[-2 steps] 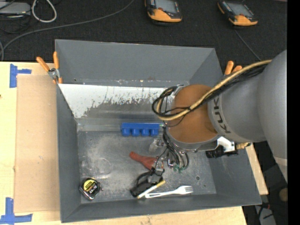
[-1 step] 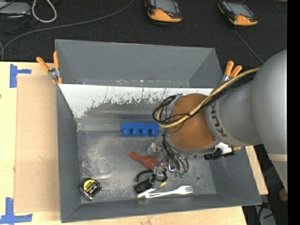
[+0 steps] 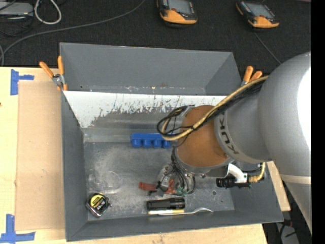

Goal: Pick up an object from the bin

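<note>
Gripper (image 3: 174, 183) sits low in the bin (image 3: 71, 136), near its front middle, beside a red piece (image 3: 147, 186) and just behind a black bar (image 3: 165, 204), probably positioned for a grasp there; whether it is open or closed cannot be told.

1. We see a grey metal bin (image 3: 122, 159) with a scuffed, speckled floor and sloping walls.
2. A blue ridged block (image 3: 151, 141) lies at the foot of the back wall.
3. A yellow and black tape measure (image 3: 97, 204) sits in the front left corner.
4. A black marker-like stick (image 3: 165, 204) lies near the front wall, with a pale slim utensil (image 3: 180, 212) just beside it along the wall.
5. A small red piece (image 3: 147, 186) lies mid-floor, next to a small tangle of bits (image 3: 170, 183) we can't make out.
</note>
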{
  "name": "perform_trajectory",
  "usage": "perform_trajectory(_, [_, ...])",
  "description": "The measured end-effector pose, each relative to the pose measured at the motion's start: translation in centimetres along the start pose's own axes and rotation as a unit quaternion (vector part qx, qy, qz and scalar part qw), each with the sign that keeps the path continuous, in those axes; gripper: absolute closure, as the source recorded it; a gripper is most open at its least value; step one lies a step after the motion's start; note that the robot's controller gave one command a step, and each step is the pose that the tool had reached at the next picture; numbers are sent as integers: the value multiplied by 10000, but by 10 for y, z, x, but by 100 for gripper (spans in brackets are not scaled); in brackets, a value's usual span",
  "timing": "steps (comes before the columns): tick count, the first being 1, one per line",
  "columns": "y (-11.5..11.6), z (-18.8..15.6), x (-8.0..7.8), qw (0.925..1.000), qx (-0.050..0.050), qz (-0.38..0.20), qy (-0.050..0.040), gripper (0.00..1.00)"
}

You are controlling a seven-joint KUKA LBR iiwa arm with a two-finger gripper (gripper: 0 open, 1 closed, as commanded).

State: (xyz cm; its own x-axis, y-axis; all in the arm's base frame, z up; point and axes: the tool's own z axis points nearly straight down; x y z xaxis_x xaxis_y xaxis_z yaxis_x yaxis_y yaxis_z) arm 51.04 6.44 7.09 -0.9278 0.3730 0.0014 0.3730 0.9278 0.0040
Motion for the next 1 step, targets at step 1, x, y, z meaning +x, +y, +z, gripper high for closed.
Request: perform_trajectory(1, [0,0,0,10000,0,4,0,100])
